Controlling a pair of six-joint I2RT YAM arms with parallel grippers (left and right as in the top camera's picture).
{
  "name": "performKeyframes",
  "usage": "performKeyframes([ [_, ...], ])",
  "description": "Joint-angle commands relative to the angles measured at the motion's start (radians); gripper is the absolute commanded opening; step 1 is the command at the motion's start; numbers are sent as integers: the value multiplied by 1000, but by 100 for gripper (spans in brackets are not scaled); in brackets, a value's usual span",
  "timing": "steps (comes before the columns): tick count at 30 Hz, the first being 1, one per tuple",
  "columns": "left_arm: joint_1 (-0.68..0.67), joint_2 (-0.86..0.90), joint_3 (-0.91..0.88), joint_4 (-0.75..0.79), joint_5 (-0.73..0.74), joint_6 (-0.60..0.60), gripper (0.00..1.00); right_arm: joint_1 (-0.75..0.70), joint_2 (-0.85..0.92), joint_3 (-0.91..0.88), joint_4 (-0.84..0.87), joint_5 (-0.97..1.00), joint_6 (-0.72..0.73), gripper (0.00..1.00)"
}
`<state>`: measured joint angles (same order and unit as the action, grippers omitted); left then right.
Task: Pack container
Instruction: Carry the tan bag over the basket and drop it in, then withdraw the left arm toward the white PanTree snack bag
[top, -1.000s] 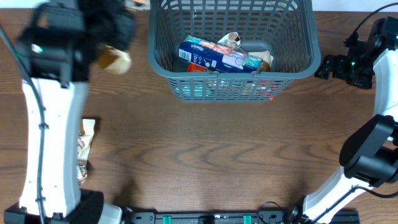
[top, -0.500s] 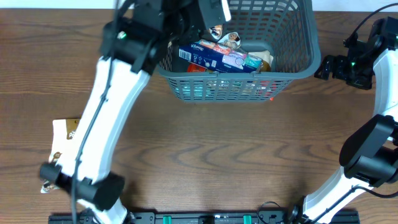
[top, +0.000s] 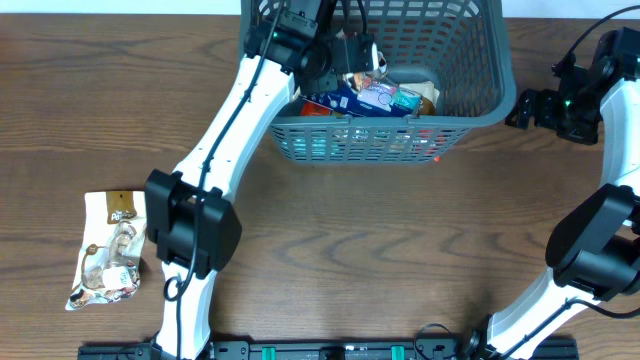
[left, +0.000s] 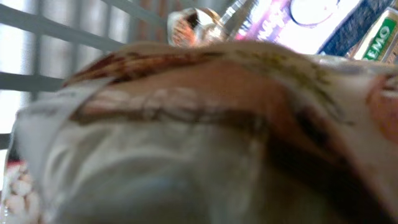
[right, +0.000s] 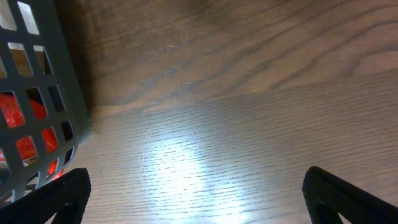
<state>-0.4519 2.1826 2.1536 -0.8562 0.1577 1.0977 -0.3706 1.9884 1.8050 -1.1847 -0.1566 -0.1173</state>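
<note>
The dark grey slotted container (top: 478, 112) stands at the table's far middle and holds a blue tissue pack (top: 372, 98) and several snack packets. My left gripper (top: 345, 52) is down inside it, over the left part. In the left wrist view a tan and brown snack packet (left: 186, 124) fills the frame, pressed close and hiding the fingers. The container's wall (left: 56, 18) shows behind it. My right gripper (top: 522, 108) is open and empty just right of the container. Its fingers (right: 199, 199) are spread over bare table beside the container's wall (right: 37, 81).
One more snack packet (top: 108, 250) lies flat on the table at the near left. Red packets (right: 22, 146) show through the container's lattice in the right wrist view. The left arm stretches from the near left up to the container.
My left arm has swung from the far left across to the container, carrying the tan packet, and has lowered into it. The packet on the near-left table is now uncovered. The right arm has not moved.
</note>
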Motion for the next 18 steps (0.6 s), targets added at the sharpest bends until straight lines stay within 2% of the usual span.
performKeyframes([
  [1, 3, 6, 12, -16, 18, -23, 39, 12, -32, 7, 0, -5, -14, 99],
  [3, 3, 17, 11, -26, 18, -29, 64, 12, -32, 7, 0, -5, -14, 99],
  [4, 3, 18, 11, -25, 18, -42, 73, 12, -32, 7, 0, -5, -14, 99],
  [8, 3, 5, 11, -18, 9, -73, 82, 12, -32, 7, 0, -5, -15, 99],
  [11, 3, -29, 21, -18, -21, -143, 88, 12, -32, 7, 0, -5, -14, 99],
  [15, 4, -124, 27, -21, -109, -214, 97, 12, -32, 7, -1, -5, -14, 99],
  [18, 6, -212, 27, -21, -176, -237, 98, 12, -32, 7, -1, -16, -14, 99],
])
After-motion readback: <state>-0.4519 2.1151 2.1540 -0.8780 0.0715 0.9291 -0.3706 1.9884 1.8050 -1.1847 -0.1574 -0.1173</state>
